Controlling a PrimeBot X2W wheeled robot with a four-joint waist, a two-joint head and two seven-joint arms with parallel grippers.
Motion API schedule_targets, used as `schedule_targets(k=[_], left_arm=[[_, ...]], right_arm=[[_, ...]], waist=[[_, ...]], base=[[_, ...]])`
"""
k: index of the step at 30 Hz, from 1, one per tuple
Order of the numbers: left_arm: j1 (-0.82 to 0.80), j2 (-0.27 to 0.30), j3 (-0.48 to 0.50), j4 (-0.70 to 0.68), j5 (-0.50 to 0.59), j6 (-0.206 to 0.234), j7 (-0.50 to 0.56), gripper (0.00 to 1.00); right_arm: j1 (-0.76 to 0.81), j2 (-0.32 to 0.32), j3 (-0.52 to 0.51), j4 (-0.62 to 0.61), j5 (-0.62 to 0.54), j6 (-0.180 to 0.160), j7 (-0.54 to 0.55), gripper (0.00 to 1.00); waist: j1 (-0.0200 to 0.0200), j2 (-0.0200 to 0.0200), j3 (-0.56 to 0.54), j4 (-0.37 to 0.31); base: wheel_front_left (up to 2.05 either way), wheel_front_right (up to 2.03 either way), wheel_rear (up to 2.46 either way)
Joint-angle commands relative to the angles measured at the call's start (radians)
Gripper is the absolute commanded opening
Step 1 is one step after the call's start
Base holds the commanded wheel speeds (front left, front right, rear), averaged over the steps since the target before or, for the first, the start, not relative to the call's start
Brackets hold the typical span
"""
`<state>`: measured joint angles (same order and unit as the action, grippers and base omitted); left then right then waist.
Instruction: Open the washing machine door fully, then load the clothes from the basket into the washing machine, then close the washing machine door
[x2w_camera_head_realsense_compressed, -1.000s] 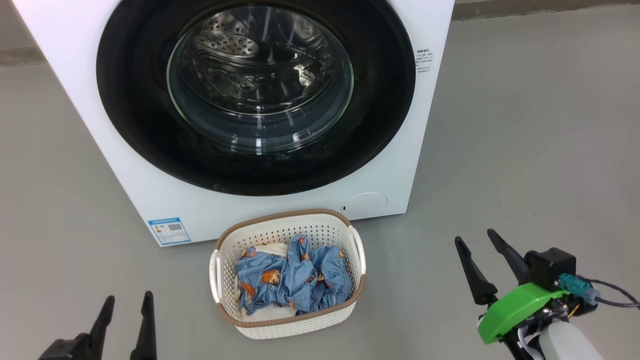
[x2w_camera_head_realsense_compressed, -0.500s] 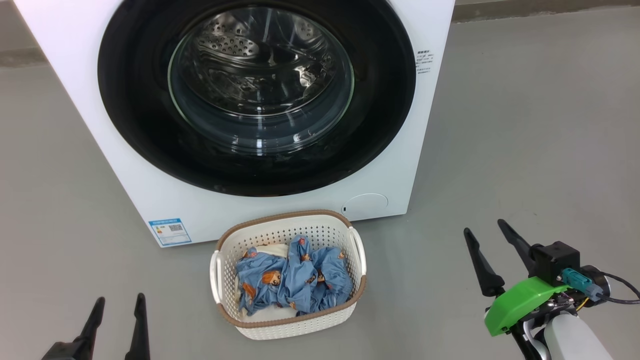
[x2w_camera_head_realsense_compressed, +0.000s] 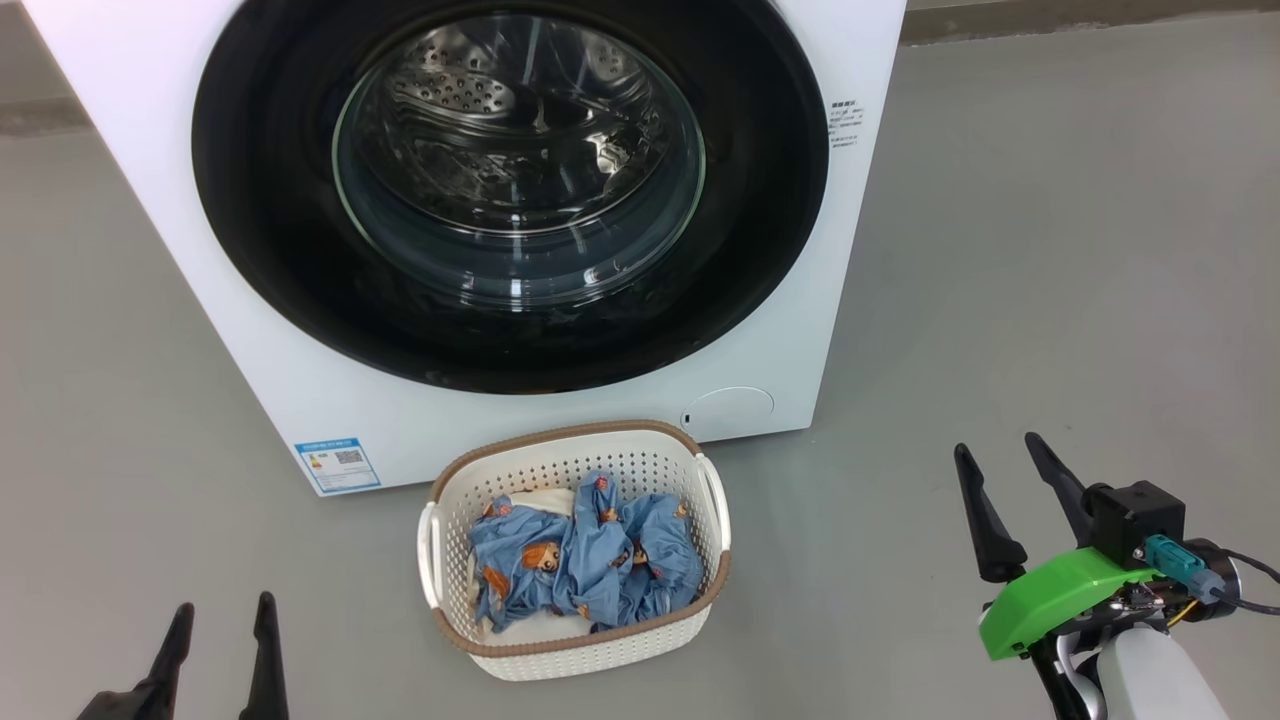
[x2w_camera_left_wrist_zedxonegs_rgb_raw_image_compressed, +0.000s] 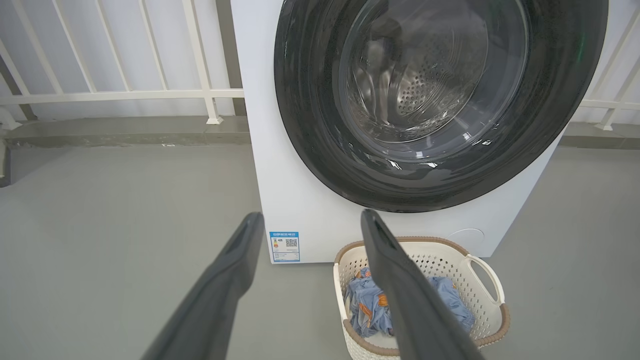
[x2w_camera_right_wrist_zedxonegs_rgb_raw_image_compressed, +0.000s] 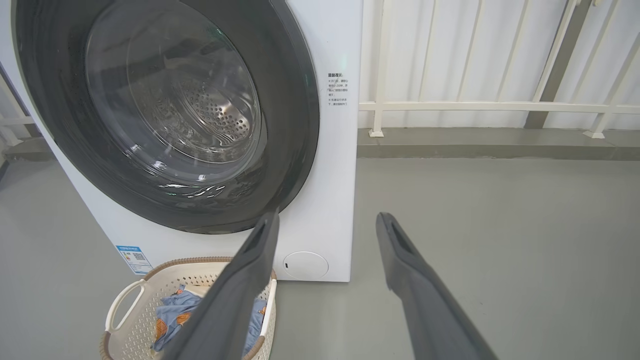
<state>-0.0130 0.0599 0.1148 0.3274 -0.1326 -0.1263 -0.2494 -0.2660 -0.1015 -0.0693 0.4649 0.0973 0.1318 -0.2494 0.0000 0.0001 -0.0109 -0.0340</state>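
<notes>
Right gripper (x2w_camera_head_realsense_compressed: 995, 443) shifts further right of basket (x2w_camera_head_realsense_compressed: 575, 432), left gripper (x2w_camera_head_realsense_compressed: 224, 602) drops back left of it | both parted, empty | washing machine door (x2w_camera_head_realsense_compressed: 270, 250) shut behind basket

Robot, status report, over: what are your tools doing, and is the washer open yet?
Both open, empty: left tool, right tool. Washing machine door shut; clothes in the basket. Nothing blocking the door.

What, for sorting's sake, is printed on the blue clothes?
Orange-brown cartoon bears on the clothes, clearest in the head view.
</notes>
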Motion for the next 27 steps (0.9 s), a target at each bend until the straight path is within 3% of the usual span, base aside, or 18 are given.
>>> schedule_targets(k=[1,27], left_arm=[[-0.044,0.013,0.037,-0.018,0.012,0.01,-0.012,1.0],[-0.047,-0.002,0.071,-0.032,0.022,0.002,-0.012,1.0]], right_arm=[[-0.021,0.001,0.016,-0.028,-0.011,-0.001,-0.012,1.0],[-0.016,0.02,-0.011,-0.036,-0.033,-0.001,-0.012,1.0]], waist=[[0.0,-0.0001,0.0,0.0],[0.0,-0.0001,0.001,-0.001]], base=[[0.0,0.0,0.0],[0.0,0.0,0.0]])
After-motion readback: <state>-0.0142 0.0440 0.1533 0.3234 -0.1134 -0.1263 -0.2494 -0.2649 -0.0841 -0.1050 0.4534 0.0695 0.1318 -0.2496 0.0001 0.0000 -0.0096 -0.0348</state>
